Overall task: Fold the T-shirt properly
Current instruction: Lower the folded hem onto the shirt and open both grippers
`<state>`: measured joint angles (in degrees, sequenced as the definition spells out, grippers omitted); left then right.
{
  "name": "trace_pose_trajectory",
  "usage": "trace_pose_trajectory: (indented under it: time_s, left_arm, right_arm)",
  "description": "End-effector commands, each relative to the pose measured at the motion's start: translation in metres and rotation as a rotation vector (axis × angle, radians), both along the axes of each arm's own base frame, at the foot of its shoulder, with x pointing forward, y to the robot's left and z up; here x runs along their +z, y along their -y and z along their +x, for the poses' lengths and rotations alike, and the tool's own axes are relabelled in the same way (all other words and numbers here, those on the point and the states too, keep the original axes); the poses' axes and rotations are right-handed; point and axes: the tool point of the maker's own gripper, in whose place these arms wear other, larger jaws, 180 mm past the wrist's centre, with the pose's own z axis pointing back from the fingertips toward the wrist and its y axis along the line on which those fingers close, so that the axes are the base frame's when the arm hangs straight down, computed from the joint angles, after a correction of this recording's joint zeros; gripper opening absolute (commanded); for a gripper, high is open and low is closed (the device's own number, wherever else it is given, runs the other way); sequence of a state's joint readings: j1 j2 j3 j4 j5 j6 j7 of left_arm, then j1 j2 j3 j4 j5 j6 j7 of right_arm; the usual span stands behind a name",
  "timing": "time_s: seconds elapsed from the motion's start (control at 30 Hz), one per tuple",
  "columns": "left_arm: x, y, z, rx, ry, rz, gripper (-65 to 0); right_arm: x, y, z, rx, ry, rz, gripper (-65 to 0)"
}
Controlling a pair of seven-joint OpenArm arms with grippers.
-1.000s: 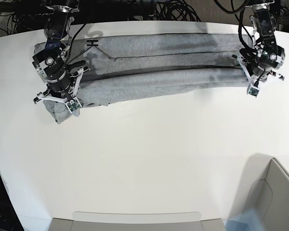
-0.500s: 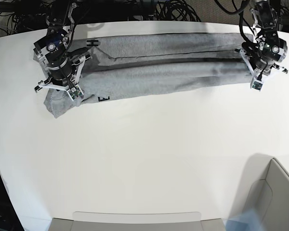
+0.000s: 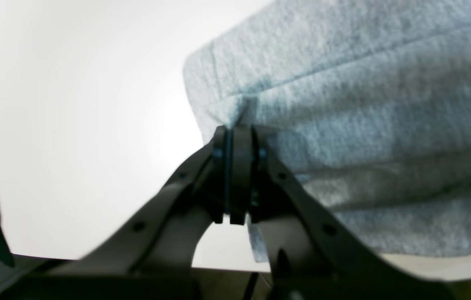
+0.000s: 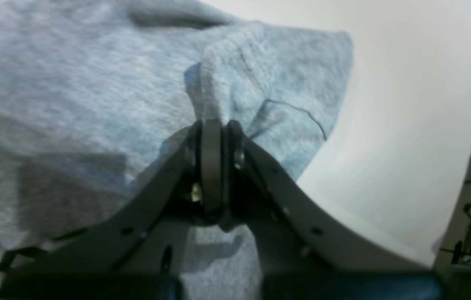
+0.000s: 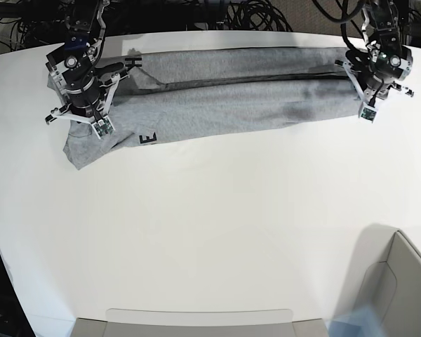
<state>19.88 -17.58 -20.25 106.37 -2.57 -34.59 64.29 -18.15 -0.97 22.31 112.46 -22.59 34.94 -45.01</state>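
The left gripper (image 3: 235, 137) was seen clamped tight on a pinch of grey fabric, its jaws pressed together with the cloth edge caught between them; in the base view it (image 5: 365, 105) was found at the right end of the garment. The right gripper (image 4: 212, 129) was likewise seen closed on a bunched ridge of cloth, a small peak of fabric being drawn up above the jaws, and in the base view it (image 5: 84, 116) was placed at the garment's left end. The T-shirt (image 5: 231, 91) was laid as a long band across the far side of the white table (image 5: 217, 232), stretched between the two grippers, with lengthwise folds running along it. A sleeve-like flap (image 5: 81, 151) was noted hanging toward the near side below the right gripper. Black lettering (image 5: 149, 139) was seen at the near edge of the band, close to that flap. A light-coloured bin (image 5: 400, 281) was noted at the near right corner, well apart from the shirt.
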Motion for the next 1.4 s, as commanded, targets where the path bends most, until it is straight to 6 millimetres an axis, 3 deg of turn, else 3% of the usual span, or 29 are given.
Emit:
trace_pose_trajectory:
  time_s: [0.0, 0.27, 0.4, 0.47, 0.63, 0.87, 0.93, 1.1, 1.37]
  left_arm:
    - [0.007, -0.007, 0.004, -0.002, 0.014, 0.032, -65.0]
    - [0.002, -0.01, -0.001, 0.01, -0.006, 0.029, -63.1]
    - [0.001, -0.007, -0.003, 0.02, 0.0, 0.019, -41.0]
    - [0.007, -0.008, -0.006, 0.022, 0.016, 0.024, -34.1]
    - [0.012, -0.003, -0.008, -0.065, -0.005, 0.033, -33.6]
    - [0.015, -0.041, -0.023, 0.166, 0.031, 0.024, -33.3]
    - [0.006, -0.057, -0.031, 0.242, -0.008, 0.014, -33.3]
    - [-0.009, -0.072, -0.042, 0.351, -0.051, -0.027, -33.3]
    - [-0.013, -0.069, -0.044, 0.367, -0.074, -0.042, -33.3]
  right_arm:
    - [0.006, 0.002, 0.0, 0.012, 0.014, -0.016, -65.0]
    - [0.001, 0.0, -0.005, 0.015, -0.004, -0.011, -63.4]
    - [0.001, 0.001, -0.005, 0.014, -0.004, -0.013, -50.6]
    - [0.001, 0.001, -0.005, 0.015, -0.004, -0.015, -44.5]
    - [0.001, 0.001, -0.005, 0.017, -0.004, -0.015, -38.0]
    - [-0.005, 0.001, -0.007, 0.015, -0.023, -0.008, -38.1]
    - [-0.01, 0.001, -0.008, 0.014, -0.036, -0.006, -38.1]
    - [-0.013, 0.0, -0.01, 0.014, -0.046, -0.001, -38.1]
    - [-0.013, 0.001, -0.01, 0.016, -0.046, -0.003, -38.1]
